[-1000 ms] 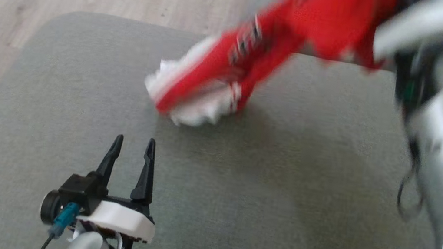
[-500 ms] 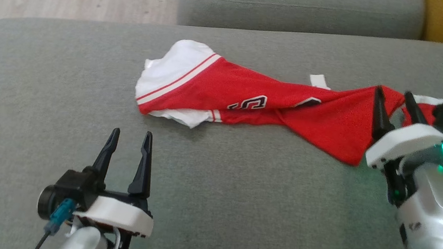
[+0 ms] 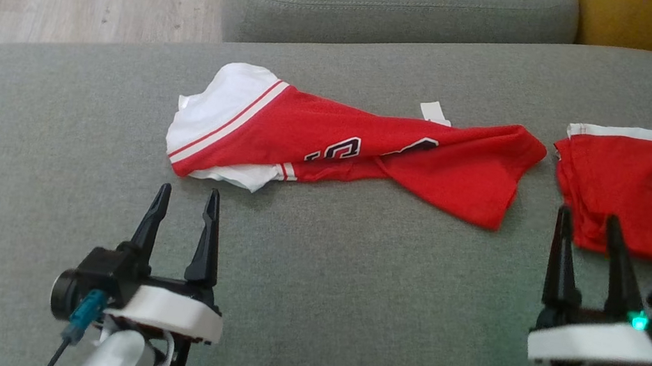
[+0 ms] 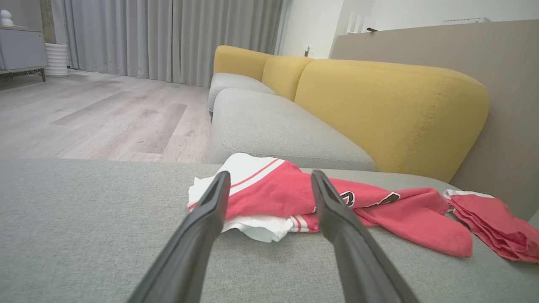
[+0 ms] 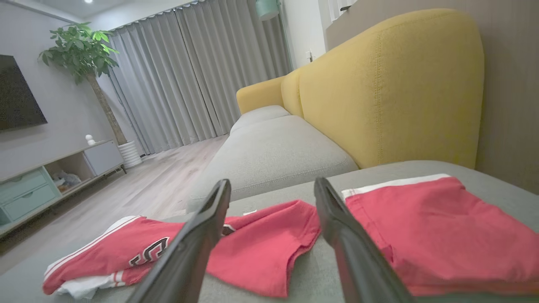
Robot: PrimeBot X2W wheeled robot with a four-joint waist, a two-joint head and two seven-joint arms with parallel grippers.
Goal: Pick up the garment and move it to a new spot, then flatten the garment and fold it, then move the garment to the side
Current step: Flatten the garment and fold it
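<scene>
Red jersey [image 3: 357, 149], twisted, upper centre.
Lay on grey cushion [image 3: 349, 290], apart from folded red piece [image 3: 642, 185] upper right; flanked below by left gripper [image 3: 188, 189] and right gripper [image 3: 589, 214], both spread wide, empty.

The garment [image 3: 444, 168] is shown in red, white-sleeved, red-striped, lettered in black and white; the other cloth [image 3: 635, 190] is red, white-banded; the sofa seat [image 3: 347, 302] is grey.

1. A home living room.
2. A long sofa [image 4: 269, 122] with grey seats and yellow backrests [image 4: 379, 105].
3. Floor-length grey curtains [image 5: 189, 80] above pale wood flooring [image 4: 105, 118].
4. A wall-mounted television [image 5: 17, 101], with a low media cabinet [image 5: 42, 181] beneath it.
5. A tall potted plant [image 5: 80, 46] in the corner.
</scene>
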